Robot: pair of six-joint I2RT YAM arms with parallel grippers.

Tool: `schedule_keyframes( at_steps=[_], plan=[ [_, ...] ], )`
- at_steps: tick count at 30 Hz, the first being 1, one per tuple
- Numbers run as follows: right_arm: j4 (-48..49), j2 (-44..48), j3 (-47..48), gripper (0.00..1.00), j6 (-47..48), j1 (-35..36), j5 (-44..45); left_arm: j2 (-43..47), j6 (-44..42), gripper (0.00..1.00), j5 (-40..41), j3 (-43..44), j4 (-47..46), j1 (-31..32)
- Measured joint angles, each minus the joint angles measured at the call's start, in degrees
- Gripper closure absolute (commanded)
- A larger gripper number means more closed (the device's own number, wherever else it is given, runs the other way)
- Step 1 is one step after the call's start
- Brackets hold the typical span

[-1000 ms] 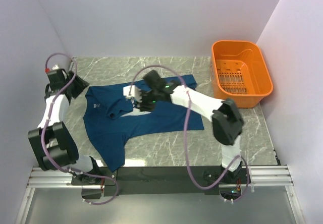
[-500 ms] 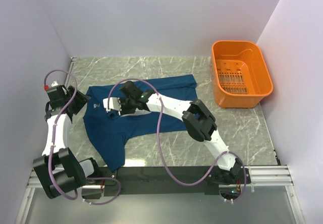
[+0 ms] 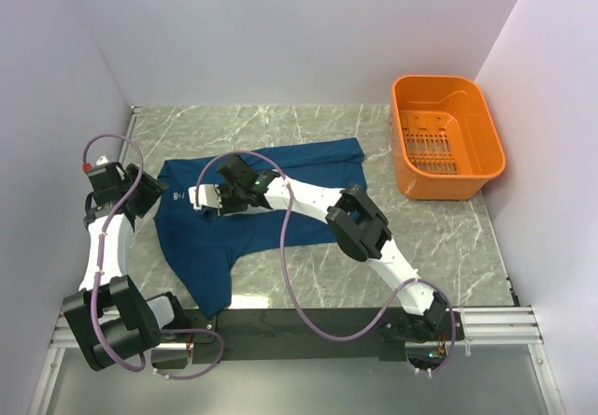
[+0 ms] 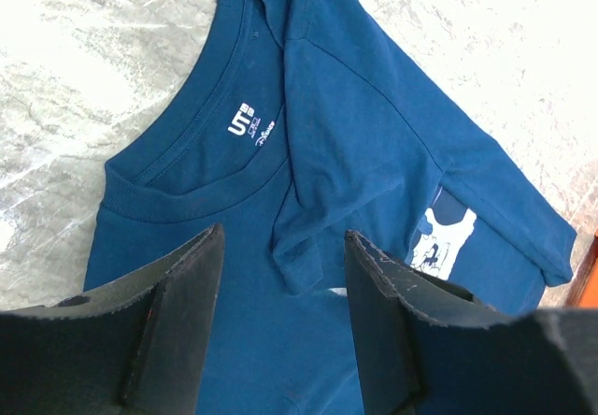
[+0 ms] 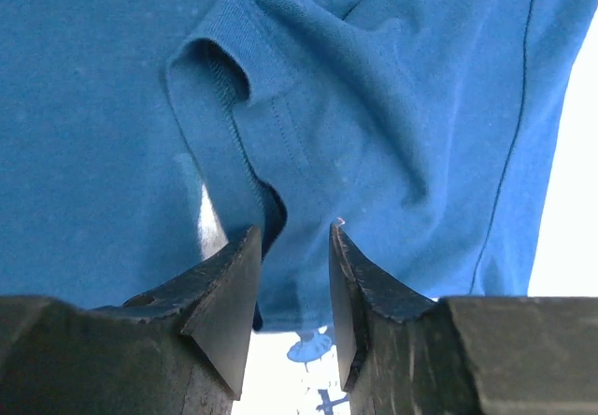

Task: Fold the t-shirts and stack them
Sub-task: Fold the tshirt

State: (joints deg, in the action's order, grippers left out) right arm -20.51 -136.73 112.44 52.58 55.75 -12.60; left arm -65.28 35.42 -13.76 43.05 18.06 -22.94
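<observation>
The right claw (image 5: 293, 247) is closing over the navy t-shirt (image 5: 392, 107), with nothing between its tips yet; the left claw (image 4: 283, 256) hangs open just above it.

orange basket (image 3: 450, 187) at right, grey marble table (image 3: 467, 247)

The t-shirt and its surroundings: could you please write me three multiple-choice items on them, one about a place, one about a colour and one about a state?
1. Where is the basket?
A. at the far right of the table
B. at the near left corner
C. in the middle

2. What colour is the t-shirt?
A. red
B. dark blue
C. white

3. How is the left pincer?
A. shut on the basket
B. open above the t-shirt
C. out of view

Answers: 1 A, it stands by the right wall at the back; 2 B, the cloth is navy all over; 3 B, its jaws stand apart over the neckline.
</observation>
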Motion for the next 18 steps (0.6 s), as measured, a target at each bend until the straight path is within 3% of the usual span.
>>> schedule_keyframes(
  at_steps=[5, 9, 18],
  plan=[
    [0.57, -2.10, 1.66, 0.66, -0.44, 0.02, 1.14, 0.31, 0.22, 0.41, -0.17, -0.76, 0.02, -0.02],
    [0.90, -2.84, 1.90, 0.83, -0.90, 0.02, 1.66, 0.35, 0.24, 0.41, -0.39, -1.29, 0.02, -0.02],
    [5.20, 0.15, -4.79, 0.93, -1.33, -0.46, 2.14, 0.57, 0.59, 0.43, -1.95, -1.77, -0.61, -0.02]
  ],
)
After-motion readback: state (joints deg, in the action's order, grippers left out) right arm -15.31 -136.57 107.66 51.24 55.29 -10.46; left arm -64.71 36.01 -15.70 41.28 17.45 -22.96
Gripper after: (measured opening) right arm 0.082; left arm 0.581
